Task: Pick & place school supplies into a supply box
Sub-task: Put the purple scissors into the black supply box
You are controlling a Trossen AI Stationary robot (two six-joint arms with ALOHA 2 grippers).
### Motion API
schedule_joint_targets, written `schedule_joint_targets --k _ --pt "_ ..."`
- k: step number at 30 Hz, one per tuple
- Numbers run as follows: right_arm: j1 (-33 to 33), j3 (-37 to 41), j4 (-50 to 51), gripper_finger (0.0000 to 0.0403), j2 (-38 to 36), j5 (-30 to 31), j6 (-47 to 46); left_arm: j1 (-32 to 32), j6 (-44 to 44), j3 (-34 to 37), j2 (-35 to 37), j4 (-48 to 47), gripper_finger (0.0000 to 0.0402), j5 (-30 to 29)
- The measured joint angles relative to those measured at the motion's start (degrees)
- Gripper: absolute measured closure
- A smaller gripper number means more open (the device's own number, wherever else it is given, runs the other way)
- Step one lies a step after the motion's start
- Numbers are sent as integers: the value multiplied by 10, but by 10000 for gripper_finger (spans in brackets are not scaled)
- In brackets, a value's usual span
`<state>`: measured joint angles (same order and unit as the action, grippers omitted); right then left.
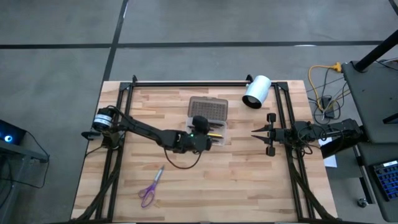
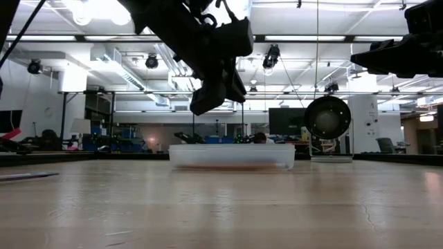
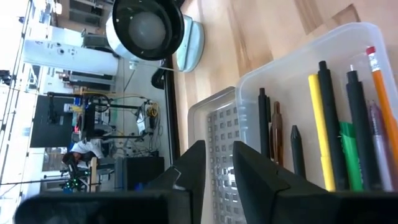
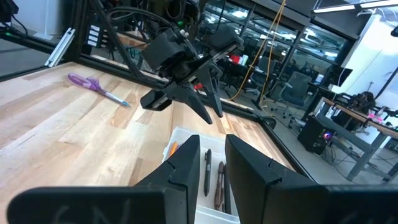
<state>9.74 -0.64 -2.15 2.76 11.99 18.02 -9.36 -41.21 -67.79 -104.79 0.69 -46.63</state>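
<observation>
Supplies are mostly home, you can judge: the supply box [image 1: 208,129] sits just below and beyond the left gripper [image 1: 203,138], its dotted lid [image 1: 208,109] hinged open flat on the far side of the fingers, and in the left wrist view you see the pens and pencils [image 3: 323,130] lying side by side in the clear tray (black, brown, yellow, green, orange, lilac); the left gripper hangs above the tray with its fingers [image 3: 194,171] slightly spread and nothing between them, which reads as a piece just let go; what looks left for you is the purple-handled scissors [image 1: 150,186], lying flat well apart from those fingers, toward the near left part of the table, and perhaps closing the lid; the right gripper [image 1: 256,132] waits at the table's right edge, pointed at the box, its fingers [image 4: 180,165] parted a little and holding nothing; the surface is a pale wooden butcher-block table [image 1: 249,180] in a black frame, with a white lamp standing at the far right corner; beyond it you have a grey floor, cables, and a bright workshop with desks, monitors and ceiling lights.
</observation>
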Motion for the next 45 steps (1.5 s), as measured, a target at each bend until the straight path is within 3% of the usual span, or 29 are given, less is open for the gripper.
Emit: schedule_joint_targets --k 5,10,16,20,35,45 --pt "0 0 0 335 0 0 0 -9 26 0 0 0 335 0" --pt "0 0 0 335 0 0 0 -30 108 0 0 -13 335 0" --pt "0 0 0 335 0 0 0 -65 212 -6 4 -116 335 1" --pt "0 0 0 335 0 0 0 -92 338 -14 7 -221 335 7" --pt "0 0 0 335 0 0 0 -174 642 -66 18 -487 335 179" --pt "0 0 0 335 0 0 0 -220 838 -64 17 -579 336 269"
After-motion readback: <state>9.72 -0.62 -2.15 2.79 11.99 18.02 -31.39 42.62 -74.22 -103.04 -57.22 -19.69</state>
